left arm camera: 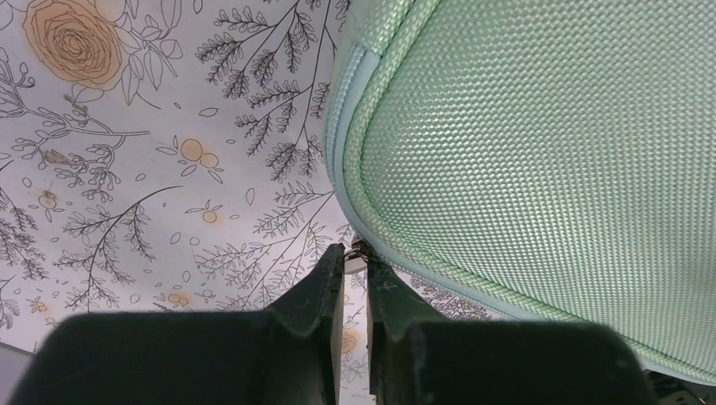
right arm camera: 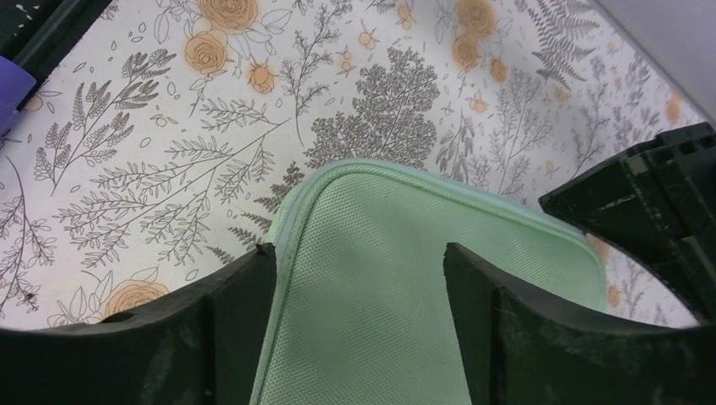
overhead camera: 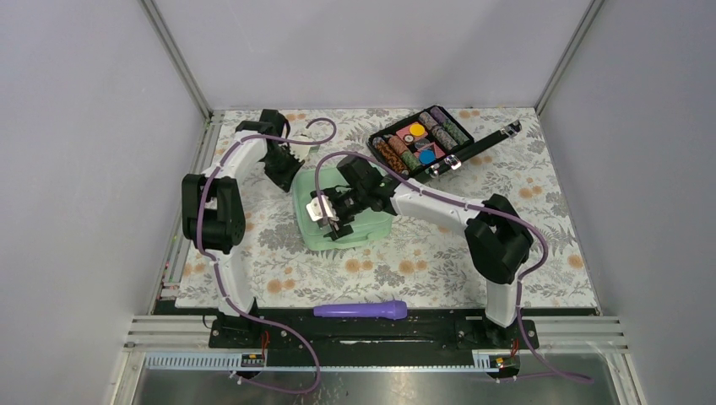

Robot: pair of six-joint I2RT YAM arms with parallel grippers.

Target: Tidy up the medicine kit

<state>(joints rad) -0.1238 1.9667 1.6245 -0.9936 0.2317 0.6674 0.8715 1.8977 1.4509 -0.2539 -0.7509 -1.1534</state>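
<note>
My 2 arms meet over the medicine kit (overhead camera: pixel 371 232), which lies mid-counter (overhead camera: pixel 422 266).
My left arm folds in from the left, and my left pincer (left arm camera: pixel 355 253) sits low at the kit's far-left corner, fingers nearly together, nipping a small metal tab (left arm camera: pixel 360 249) on the seam. My right forearm stretches leftward, and my right pincer (right arm camera: pixel 360 253) hangs spread wide above the green woven top. The black case (overhead camera: pixel 422 139) lies open far right.

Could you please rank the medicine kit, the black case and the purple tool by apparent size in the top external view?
1. medicine kit and black case: about alike, and the right arm hides part of the kit.
2. purple tool: smallest.
</note>
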